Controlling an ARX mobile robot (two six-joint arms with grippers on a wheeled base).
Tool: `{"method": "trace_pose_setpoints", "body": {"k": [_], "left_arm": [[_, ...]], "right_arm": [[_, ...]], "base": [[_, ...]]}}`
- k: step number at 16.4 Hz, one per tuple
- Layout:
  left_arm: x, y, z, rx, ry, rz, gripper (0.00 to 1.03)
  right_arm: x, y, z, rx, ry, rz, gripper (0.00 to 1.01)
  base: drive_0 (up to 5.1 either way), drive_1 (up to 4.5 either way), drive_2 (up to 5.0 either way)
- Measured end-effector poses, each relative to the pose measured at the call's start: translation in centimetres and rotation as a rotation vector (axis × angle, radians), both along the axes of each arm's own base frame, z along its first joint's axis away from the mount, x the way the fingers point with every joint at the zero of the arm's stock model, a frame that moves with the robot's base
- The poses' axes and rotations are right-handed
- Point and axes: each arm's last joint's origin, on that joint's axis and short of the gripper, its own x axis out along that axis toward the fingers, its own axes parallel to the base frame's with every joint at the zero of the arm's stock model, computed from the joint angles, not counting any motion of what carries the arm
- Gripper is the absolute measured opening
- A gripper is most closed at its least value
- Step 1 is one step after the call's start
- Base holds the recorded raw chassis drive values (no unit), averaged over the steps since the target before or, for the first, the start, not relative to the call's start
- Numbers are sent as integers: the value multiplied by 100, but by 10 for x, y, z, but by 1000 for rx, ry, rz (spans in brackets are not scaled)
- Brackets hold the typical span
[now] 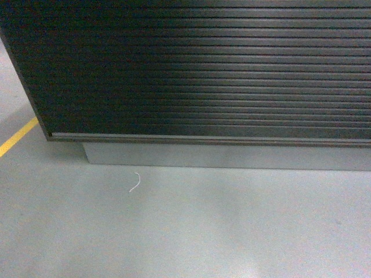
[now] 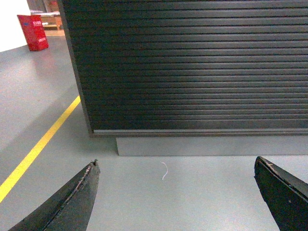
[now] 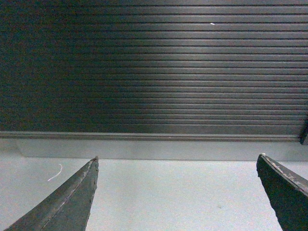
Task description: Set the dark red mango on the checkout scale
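While the head view took in the ribbed black front of the checkout (image 1: 203, 69), its grey plinth (image 1: 232, 155) and a small white scrap (image 1: 135, 182) on the floor just before it, neither the mango nor the scale showed in any view. Only the left wrist view caught a red box (image 2: 32, 32) far beyond the checkout's left corner, framed by the left gripper (image 2: 175, 192) spread wide with nothing held. Facing the same panel above pale grey floor (image 3: 173, 192), the right gripper (image 3: 177, 192) also gaped apart, holding nothing.

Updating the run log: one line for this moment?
facing checkout front | left gripper open, empty | right gripper open, empty | mango, scale not in view
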Motion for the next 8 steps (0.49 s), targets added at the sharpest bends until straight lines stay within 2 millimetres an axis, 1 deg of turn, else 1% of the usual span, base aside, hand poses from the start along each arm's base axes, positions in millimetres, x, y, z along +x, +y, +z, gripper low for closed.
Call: {"method": "trace_pose_setpoints", "body": {"k": [8], "left_arm": [[0,0,0,0,1,0,98]], "right_arm": [[0,0,0,0,-2,0,98]], "base": [[2,347,-344]]}}
